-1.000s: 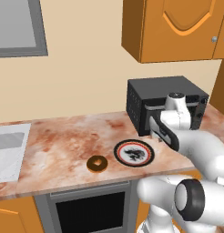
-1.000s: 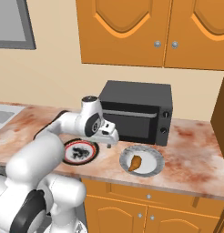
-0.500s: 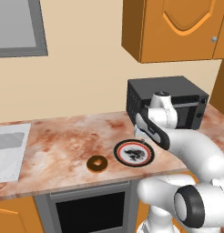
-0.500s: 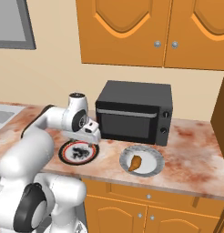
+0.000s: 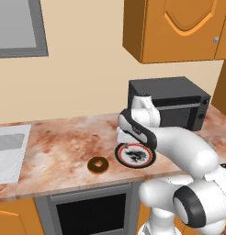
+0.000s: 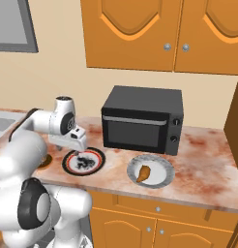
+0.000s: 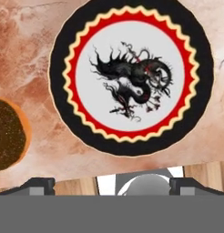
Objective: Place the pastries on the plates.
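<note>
I have the gripper hanging over the black-rimmed plate, fingers spread wide, holding nothing. The doughnut lies on the counter just left of that plate, apart from it. The croissant piece sits on the pale plate, in front of the microwave.

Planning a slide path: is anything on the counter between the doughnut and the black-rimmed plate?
No. In the left base view, bare marbled counter separates the doughnut from the black-rimmed plate; the hand view agrees.
</note>
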Robot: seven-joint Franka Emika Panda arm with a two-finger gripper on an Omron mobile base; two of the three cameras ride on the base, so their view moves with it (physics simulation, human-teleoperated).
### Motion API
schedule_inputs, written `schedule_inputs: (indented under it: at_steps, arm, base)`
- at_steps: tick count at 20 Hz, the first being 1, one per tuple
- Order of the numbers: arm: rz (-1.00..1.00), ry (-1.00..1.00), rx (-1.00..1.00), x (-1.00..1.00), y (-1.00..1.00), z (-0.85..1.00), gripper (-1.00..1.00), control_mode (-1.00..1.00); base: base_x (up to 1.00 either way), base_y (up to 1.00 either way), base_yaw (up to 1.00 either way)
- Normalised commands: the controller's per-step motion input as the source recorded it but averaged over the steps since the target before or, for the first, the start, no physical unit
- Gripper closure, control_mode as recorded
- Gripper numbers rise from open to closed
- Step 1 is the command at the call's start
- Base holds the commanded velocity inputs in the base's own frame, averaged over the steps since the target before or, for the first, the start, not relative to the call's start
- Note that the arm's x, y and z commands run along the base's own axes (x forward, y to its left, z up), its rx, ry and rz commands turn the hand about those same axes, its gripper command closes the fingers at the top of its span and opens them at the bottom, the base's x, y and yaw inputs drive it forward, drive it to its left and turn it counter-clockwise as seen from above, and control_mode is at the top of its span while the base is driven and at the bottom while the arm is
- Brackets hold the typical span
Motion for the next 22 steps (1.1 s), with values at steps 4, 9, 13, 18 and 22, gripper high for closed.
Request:
schedule_inputs:
  at_steps: [4,9,13,18,22]
  arm:
    - [0.01,0.07,0.00,0.00,0.51,0.00,-1.00,-1.00]
    - [0.01,0.03,0.00,0.00,0.34,-0.01,-1.00,-1.00]
    - [0.01,0.00,0.00,0.00,0.39,-0.08,-1.00,-1.00]
    - [0.02,0.00,0.00,0.00,0.38,-0.11,-1.00,-1.00]
    - [0.02,0.00,0.00,0.00,0.32,-0.11,-1.00,-1.00]
  base:
    - [0.00,0.00,0.00]
    - [0.00,0.00,0.00]
    - [0.00,0.00,0.00]
    - [0.00,0.00,0.00]
    - [0.00,0.00,0.00]
